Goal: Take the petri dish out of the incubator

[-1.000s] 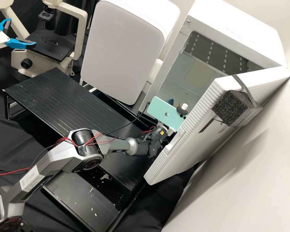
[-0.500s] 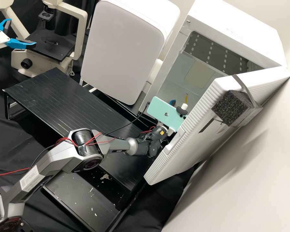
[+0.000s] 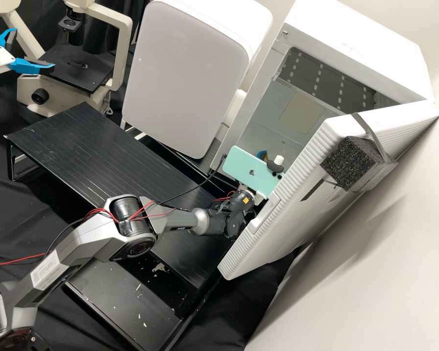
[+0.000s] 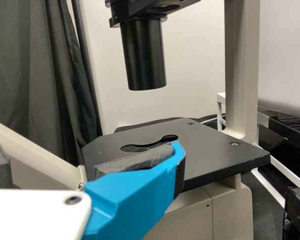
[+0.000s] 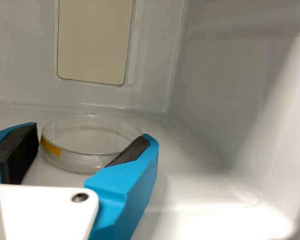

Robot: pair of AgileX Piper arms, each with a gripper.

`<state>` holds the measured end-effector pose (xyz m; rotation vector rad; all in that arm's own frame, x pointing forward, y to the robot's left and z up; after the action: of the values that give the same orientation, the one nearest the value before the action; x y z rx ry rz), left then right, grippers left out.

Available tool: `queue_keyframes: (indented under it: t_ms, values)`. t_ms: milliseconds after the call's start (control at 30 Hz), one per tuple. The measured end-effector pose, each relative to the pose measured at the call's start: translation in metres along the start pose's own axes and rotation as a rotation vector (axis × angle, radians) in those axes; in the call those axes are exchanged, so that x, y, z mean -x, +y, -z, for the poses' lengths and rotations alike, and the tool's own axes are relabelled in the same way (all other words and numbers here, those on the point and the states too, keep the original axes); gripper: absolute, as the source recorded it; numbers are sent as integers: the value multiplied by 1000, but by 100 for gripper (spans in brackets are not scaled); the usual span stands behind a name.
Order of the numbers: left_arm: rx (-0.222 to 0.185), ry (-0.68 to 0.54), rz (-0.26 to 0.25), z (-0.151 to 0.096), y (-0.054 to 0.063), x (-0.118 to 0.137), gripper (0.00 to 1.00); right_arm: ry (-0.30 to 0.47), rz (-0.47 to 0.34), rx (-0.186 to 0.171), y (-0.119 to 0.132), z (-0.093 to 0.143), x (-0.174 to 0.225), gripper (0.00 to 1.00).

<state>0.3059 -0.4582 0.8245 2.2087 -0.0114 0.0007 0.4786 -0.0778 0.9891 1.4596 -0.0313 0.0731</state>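
Inside the incubator (image 3: 283, 124), behind its swung-out door, is my right gripper (image 3: 262, 155); the phone above it hides most of it there. The right wrist view has this gripper (image 5: 91, 134) open, one blue finger near each side of the clear petri dish (image 5: 90, 142). The dish lies flat on the white incubator floor, a yellow label on its rim; the finger with the dark pad overlaps part of its edge. At the far left, by the microscope, stands my left gripper (image 3: 33, 48). In the left wrist view this gripper (image 4: 85, 141) is open and holds nothing.
The ribbed incubator door (image 3: 288, 209) stands close beside the right wrist. A grey-white box (image 3: 180, 78) is left of the incubator, behind the black slatted platform (image 3: 92, 151). The microscope stage (image 4: 215, 155) lies beyond the left gripper.
Inside the incubator, the visible blue part of my right gripper has shifted slightly right. A yellow strip seen beside it half a second ago is now only partly in sight. The left arm has stayed still.
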Motion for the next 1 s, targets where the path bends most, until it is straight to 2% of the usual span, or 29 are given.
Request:
queue_keyframes:
  t_ms: [1000]
  values:
    - [0,0,0,0,0,0,100,-11,5,-2,-2,-3,-1,100]
